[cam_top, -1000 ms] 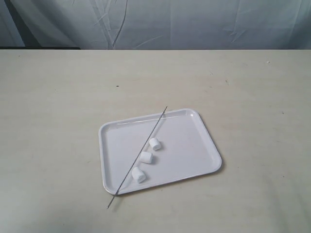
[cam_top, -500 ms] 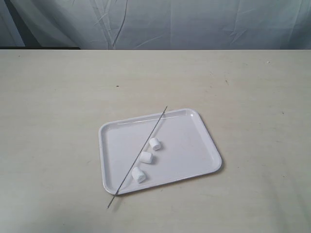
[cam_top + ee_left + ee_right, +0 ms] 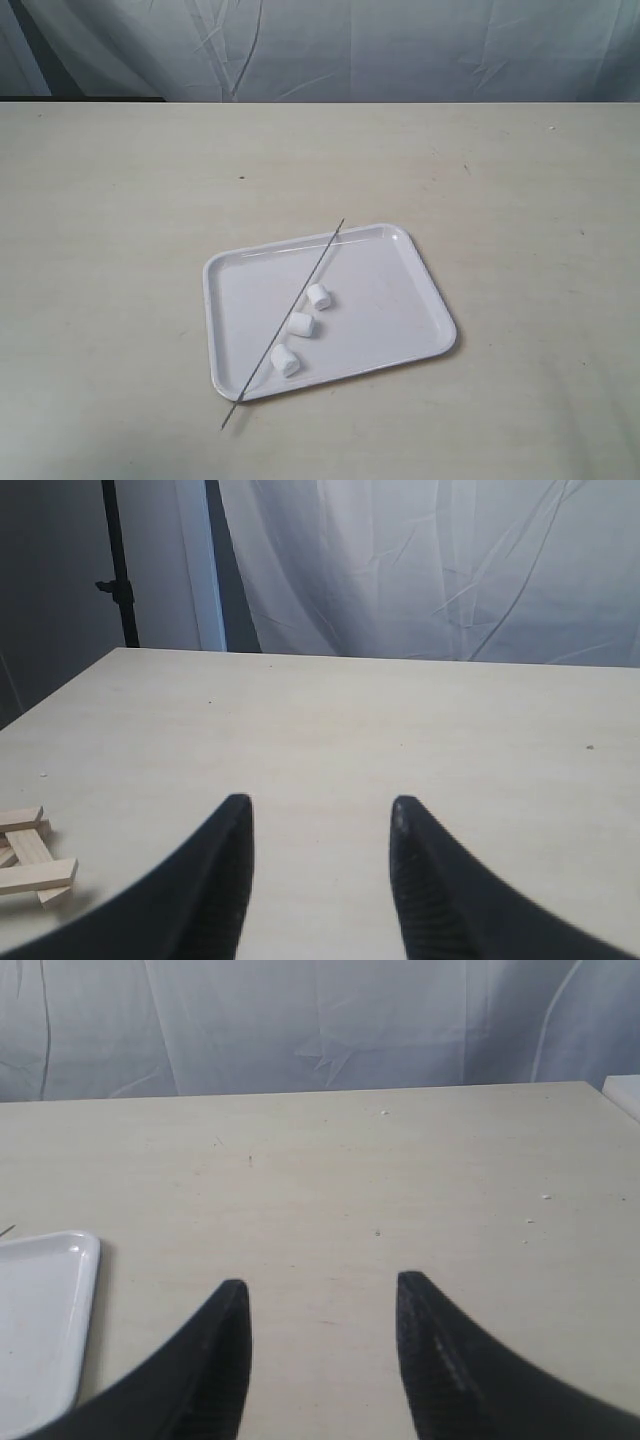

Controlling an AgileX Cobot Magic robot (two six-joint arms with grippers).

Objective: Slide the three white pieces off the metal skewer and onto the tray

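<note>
Exterior view shows the tray (image 3: 385, 300) sitting near the middle of the pale surface (image 3: 120, 200). The metal skewer (image 3: 315, 268) lies slanted across it, running from 1 o'clock down to 7 o'clock, with its lower tip poking out past the rim. The three white pieces (image 3: 301, 325) lie loose on the tray in a row, just beside the skewer on its 4 o'clock side. Left jaws and right jaws both stand parted, grasping nothing, above bare surface.
</note>
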